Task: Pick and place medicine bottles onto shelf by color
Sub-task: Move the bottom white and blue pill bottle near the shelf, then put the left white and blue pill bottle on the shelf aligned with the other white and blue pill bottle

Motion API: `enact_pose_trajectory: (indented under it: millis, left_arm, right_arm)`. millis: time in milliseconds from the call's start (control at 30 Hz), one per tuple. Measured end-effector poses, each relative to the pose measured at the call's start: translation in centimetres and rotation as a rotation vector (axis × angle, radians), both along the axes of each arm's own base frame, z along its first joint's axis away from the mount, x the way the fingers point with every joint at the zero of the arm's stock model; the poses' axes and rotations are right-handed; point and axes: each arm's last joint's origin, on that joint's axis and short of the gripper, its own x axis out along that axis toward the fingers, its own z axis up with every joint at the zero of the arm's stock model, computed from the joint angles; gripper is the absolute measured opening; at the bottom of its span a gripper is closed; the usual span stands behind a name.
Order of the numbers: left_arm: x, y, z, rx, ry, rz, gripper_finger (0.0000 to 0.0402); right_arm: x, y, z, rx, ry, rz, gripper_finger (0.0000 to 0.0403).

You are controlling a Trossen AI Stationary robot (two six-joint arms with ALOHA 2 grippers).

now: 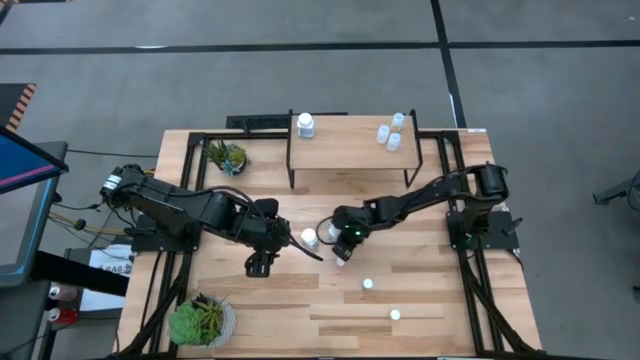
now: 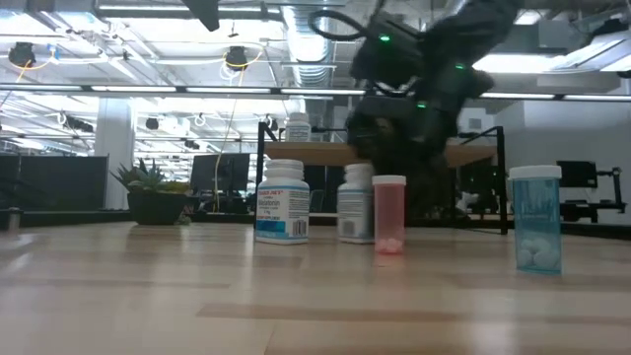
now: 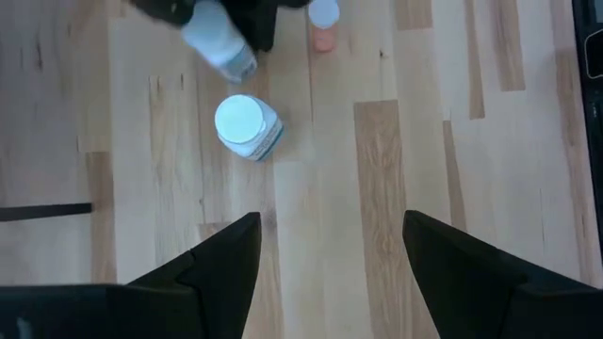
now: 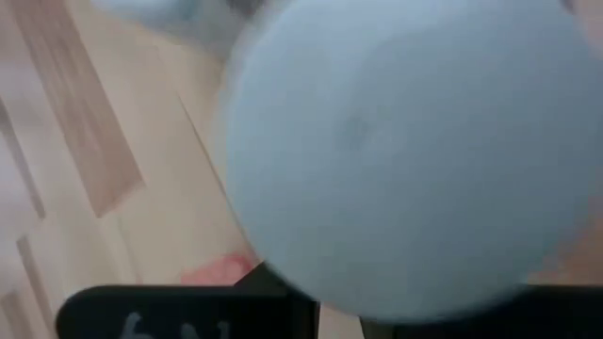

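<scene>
The right tool (image 1: 333, 233) is down over the middle of the table (image 1: 450, 320), in front of the shelf (image 1: 345, 150), and a white bottle (image 1: 329, 233) sits right at its tip. From its wrist view a big pale cap (image 4: 396, 151) fills nearly everything, so the tool looks closed around that bottle, though its fingers are mostly hidden.

The left tool (image 1: 258, 264) hangs just left of it and a little nearer, its fingers (image 3: 221, 259) spread wide with nothing between them. A second white bottle (image 1: 309, 238) stands between the two tools.

A small reddish bottle (image 1: 341, 262) stands just near of the right tool. Two more white-capped ones (image 1: 368, 285) (image 1: 395, 315) stand farther toward the near right.

On the shelf, one white bottle (image 1: 305, 125) stands at the left end and three pale-blue ones (image 1: 390, 133) cluster at the right. Potted plants sit at the far left (image 1: 228, 156) and near left (image 1: 200, 320) of the table.
</scene>
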Motion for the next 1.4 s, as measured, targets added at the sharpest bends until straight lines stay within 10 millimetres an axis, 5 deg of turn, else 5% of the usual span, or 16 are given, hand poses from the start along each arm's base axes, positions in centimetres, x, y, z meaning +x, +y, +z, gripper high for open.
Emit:
enact_pose_trajectory:
  millis: [400,667,1100,1233,1400]
  left_arm:
    - [0.0,0.0,0.0,0.001,-0.001,0.000,0.0245]
    - [0.0,0.1,0.0,0.025,-0.008,0.011,0.0245]
    - [0.2,0.1,0.1,0.043,-0.033,0.022,0.0245]
    - [0.4,0.2,0.2,0.064,-0.057,0.038,0.0245]
    - [0.8,0.9,0.3,0.063,-0.085,0.077,0.0245]
  right_arm:
    - [2.2,-2.4,2.8,-0.084,0.026,0.014,0.0071]
    - [0.3,-0.3,5.2,-0.062,0.198,0.060,0.0071]
    - [-10.6,4.1,15.7,-0.247,0.193,0.005,0.0071]
    - [-14.2,3.8,16.0,-0.263,0.130,-0.049,0.0071]
    - [-18.4,2.5,13.9,-0.203,0.078,-0.177,0.0071]
